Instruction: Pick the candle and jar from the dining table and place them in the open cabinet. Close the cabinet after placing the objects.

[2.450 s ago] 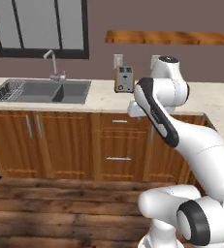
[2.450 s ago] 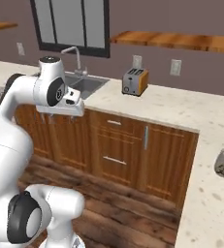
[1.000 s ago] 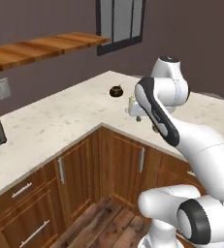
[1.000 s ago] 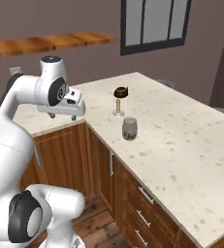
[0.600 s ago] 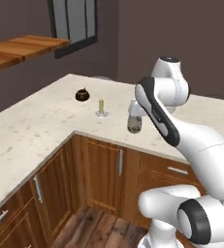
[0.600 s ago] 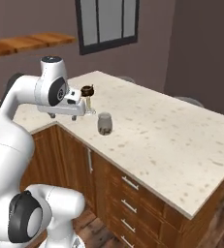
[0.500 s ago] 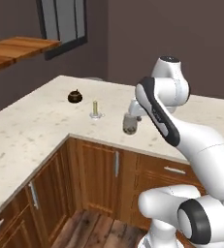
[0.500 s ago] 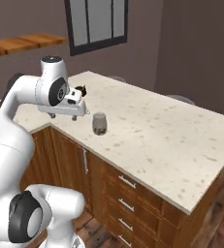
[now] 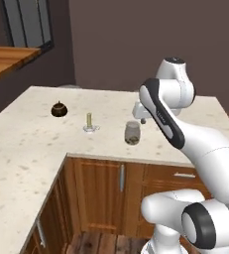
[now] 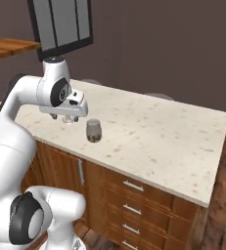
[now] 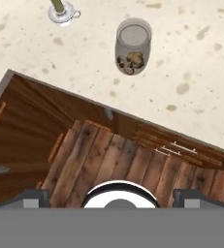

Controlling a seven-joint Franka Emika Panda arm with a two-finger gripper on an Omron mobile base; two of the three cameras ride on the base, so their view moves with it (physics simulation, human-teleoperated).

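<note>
The white arm rises in a bent elbow, its wrist folded forward; the gripper (image 10: 69, 118) points downward, jaws spread wide, empty.

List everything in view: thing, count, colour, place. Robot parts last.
Small squat dark brown jar with a knobbed lid: one, dark brown, far left on the stone top.
Thin pale-yellow candle on a round grey disc: one, between the brown jar and the glass jar.
Clear glass jar with dark bits inside: one, near the top's front edge, below the arm.
Cream speckled stone dining table top: one, on a wood base.
Wooden drawers with short silver handles: several, warm brown, under the top.
Wooden wall shelf: one, upper left.
Dark-framed window: one, back wall.
Pincer: one, open, above the top's front edge.
</note>
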